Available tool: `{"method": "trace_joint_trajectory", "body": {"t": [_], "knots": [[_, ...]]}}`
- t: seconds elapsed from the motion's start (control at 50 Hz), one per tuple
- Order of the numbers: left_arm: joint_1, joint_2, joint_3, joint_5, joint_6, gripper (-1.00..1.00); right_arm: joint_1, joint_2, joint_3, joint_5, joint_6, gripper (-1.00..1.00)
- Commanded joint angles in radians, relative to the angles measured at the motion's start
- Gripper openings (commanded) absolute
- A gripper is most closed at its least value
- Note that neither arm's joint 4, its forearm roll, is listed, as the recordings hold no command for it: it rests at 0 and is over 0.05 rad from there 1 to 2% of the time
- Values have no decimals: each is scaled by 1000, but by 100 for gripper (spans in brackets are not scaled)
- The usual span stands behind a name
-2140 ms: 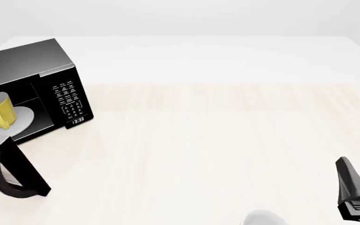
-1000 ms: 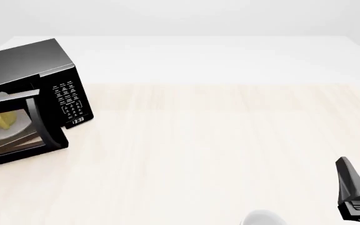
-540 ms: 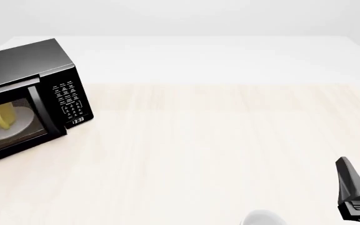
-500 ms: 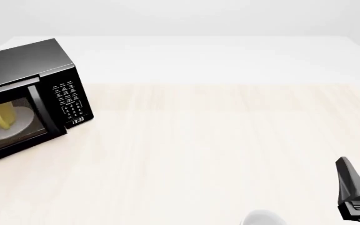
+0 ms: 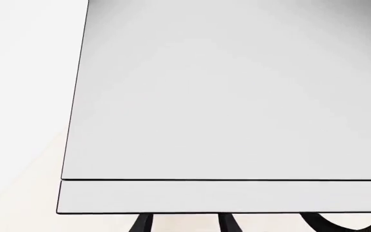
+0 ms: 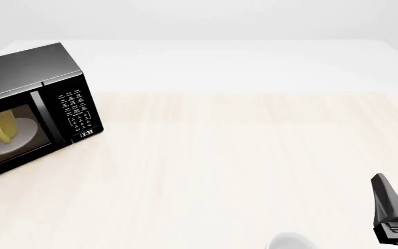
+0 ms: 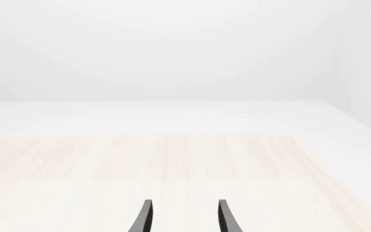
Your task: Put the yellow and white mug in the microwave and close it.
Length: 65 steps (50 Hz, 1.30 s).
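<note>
1. Your microwave (image 6: 29, 111) sits at the far left of the table (image 6: 240, 161), cut off by the front view's left edge, with its dark glass door flush against the body.
2. Through that glass you can see the yellow and white mug (image 6: 4, 128) upright on the white turntable plate (image 6: 20, 139).
3. The keypad panel (image 6: 74, 111) carries rows of white markings too small to read; the small display (image 6: 86, 134) beneath appears to read 13:33.
4. Your left gripper (image 5: 182, 224) shows only as two dark fingertips with a clear gap between them, nothing held, just in front of a pale, glossy flat surface of the microwave.
5. Your right gripper (image 7: 184, 217) hangs over bare table at the front view's lower right, fingertips parted and empty.
</note>
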Motion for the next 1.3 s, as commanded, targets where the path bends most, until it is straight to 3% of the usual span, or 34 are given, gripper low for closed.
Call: {"method": "trace_joint_trajectory", "body": {"t": [0.02, 0.58, 1.3], "knots": [[27, 63, -50, -5, -36, 100, 0, 0, 0, 0, 0, 100], [3, -122, 105, 4, -5, 100, 0, 0, 0, 0, 0, 100], [-57, -438, 112, 146, -6, 100, 0, 0, 0, 0, 0, 100]]}}
